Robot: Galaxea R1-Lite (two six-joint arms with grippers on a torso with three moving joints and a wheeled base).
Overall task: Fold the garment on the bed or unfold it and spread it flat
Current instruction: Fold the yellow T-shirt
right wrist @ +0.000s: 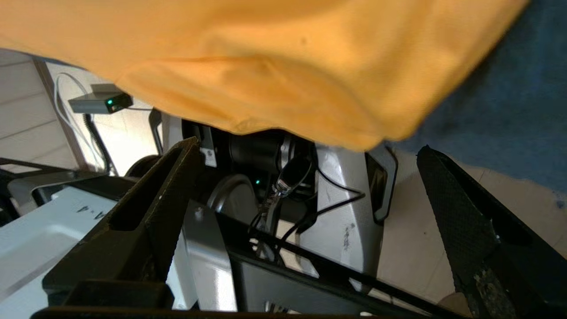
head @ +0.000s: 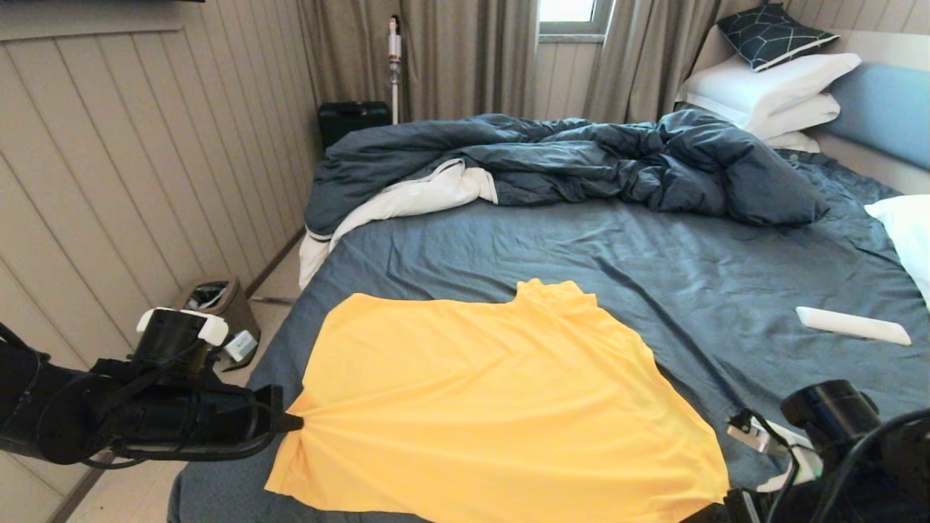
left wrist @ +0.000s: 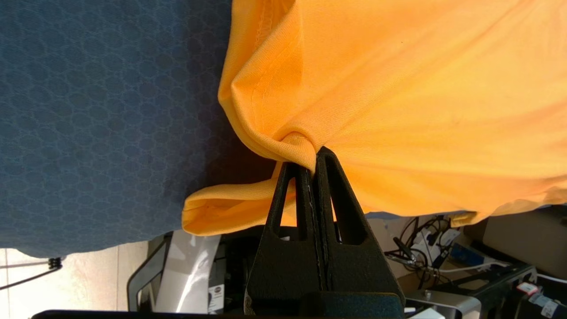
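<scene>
The yellow garment [head: 494, 407] lies spread mostly flat on the near part of the bed [head: 654, 261], with its near hem hanging over the bed's front edge. My left gripper [head: 294, 421] is shut on a bunched pinch of the garment's left edge, and creases fan out from the grip. In the left wrist view the fingertips [left wrist: 312, 157] clamp a fold of yellow fabric [left wrist: 398, 88]. My right gripper [right wrist: 308, 146] is open just below the garment's near right corner [right wrist: 266, 53], holding nothing. In the head view it sits low at the bed's front right [head: 730, 501].
A rumpled dark blue duvet [head: 581, 160] lies across the far half of the bed, with white pillows [head: 770, 87] at the far right. A white slim object [head: 850, 325] rests on the sheet at right. A bin [head: 214, 298] stands on the floor by the left wall.
</scene>
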